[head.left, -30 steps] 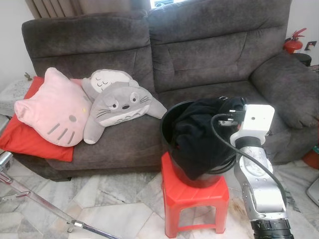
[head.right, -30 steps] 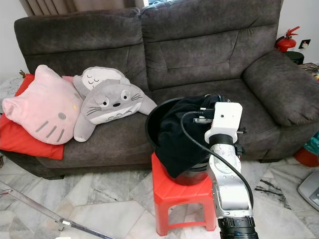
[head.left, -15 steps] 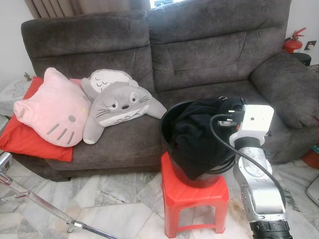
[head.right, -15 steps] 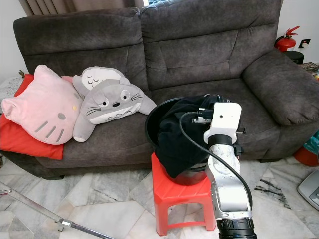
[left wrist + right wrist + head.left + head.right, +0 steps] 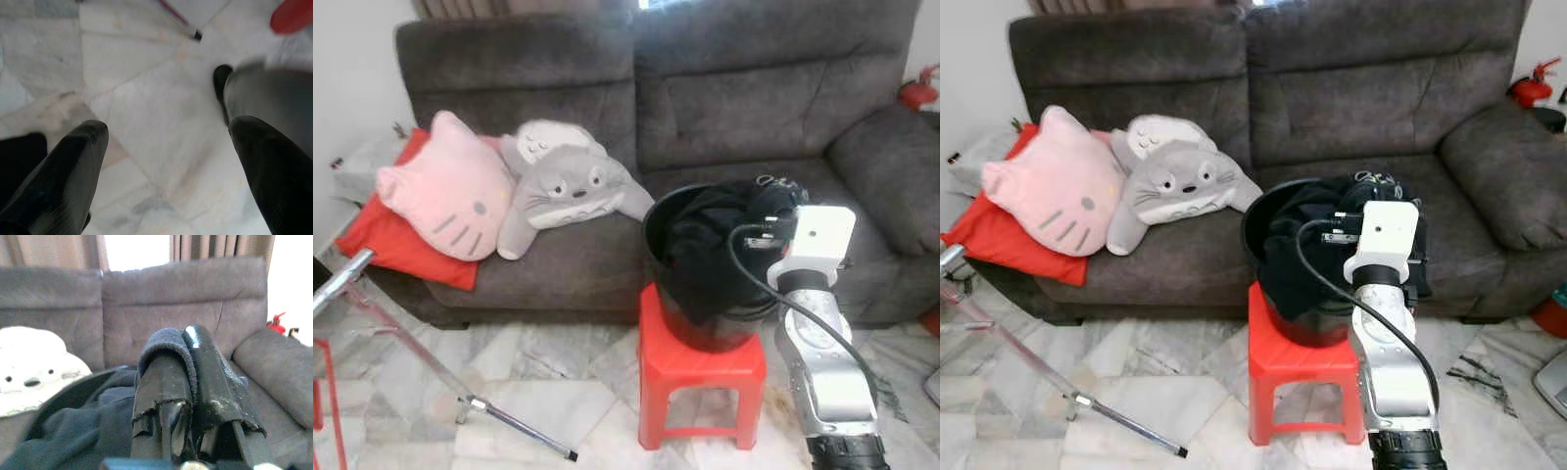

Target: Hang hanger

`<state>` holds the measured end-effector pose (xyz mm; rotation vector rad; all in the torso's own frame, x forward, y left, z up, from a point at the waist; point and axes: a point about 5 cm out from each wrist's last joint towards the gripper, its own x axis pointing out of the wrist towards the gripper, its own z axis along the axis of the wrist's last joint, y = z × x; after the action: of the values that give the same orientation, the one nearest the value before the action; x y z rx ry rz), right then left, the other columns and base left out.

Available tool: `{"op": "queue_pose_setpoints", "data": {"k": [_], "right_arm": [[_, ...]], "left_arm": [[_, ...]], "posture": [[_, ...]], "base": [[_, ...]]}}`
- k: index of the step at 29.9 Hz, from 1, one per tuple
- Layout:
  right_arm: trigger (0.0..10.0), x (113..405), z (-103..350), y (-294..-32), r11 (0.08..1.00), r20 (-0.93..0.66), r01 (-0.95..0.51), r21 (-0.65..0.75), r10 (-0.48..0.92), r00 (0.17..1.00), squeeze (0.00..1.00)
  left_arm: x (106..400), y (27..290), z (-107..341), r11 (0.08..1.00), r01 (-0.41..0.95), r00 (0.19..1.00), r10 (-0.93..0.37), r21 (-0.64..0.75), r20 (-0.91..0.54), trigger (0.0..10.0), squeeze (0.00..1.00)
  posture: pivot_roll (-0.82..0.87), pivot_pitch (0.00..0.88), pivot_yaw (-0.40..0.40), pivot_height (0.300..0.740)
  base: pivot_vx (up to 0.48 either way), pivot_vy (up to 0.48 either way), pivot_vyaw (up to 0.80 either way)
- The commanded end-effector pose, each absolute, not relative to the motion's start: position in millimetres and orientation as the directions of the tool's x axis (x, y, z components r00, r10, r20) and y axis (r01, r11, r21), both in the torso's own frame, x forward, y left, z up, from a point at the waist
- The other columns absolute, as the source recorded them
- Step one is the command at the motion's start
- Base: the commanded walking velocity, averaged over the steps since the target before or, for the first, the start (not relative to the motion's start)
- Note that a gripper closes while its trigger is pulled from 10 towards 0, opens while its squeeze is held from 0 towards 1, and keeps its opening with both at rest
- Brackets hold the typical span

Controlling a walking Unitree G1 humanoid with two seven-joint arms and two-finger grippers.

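Observation:
A black garment (image 5: 705, 245) is piled in a black bucket (image 5: 710, 328) on a red plastic stool (image 5: 700, 377) in front of the sofa. My right arm (image 5: 813, 264) reaches up beside the bucket, with its wrist at the bucket's rim. In the right wrist view my right gripper (image 5: 183, 340) is shut on a fold of the dark fabric (image 5: 166, 342), just above the pile. My left gripper (image 5: 168, 127) hangs low over the marble floor, open, with nothing between its fingers.
A dark grey sofa (image 5: 754, 88) carries a pink cat cushion (image 5: 445, 191), a grey plush (image 5: 568, 186) and a red pillow (image 5: 382, 230). A slanted metal rack leg (image 5: 460, 397) crosses the floor at the left. A fire extinguisher (image 5: 1533, 90) stands behind the sofa's right arm.
The camera has turned a little to the left, so the whole scene sits further right and more of the rack leg shows. My right gripper stays at the bucket.

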<state>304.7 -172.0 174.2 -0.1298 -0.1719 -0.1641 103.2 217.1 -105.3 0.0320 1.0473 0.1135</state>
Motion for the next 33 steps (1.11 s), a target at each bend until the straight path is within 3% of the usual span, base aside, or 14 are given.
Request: {"op": "queue_pose_setpoints", "data": {"k": [1,33], "right_arm": [[10.0,303.7,180.1,-167.9,0.981,0.201,0.165,-0.104,-0.142,0.969,0.00],[10.0,305.6,185.0,-171.8,0.972,0.221,0.215,-0.098,-0.189,0.957,0.00]], "left_arm": [[108.4,225.4,-102.3,0.992,-0.082,0.504,0.126,0.098,-0.855,10.0,0.00],[106.6,225.3,-102.8,0.990,-0.102,0.502,0.135,0.097,-0.854,10.0,0.00]], "posture": [[-0.23,0.000,0.142,0.732],[-0.22,0.000,0.138,0.732]], "base": [[-0.285,0.000,0.00],[-0.290,0.000,0.00]]}}
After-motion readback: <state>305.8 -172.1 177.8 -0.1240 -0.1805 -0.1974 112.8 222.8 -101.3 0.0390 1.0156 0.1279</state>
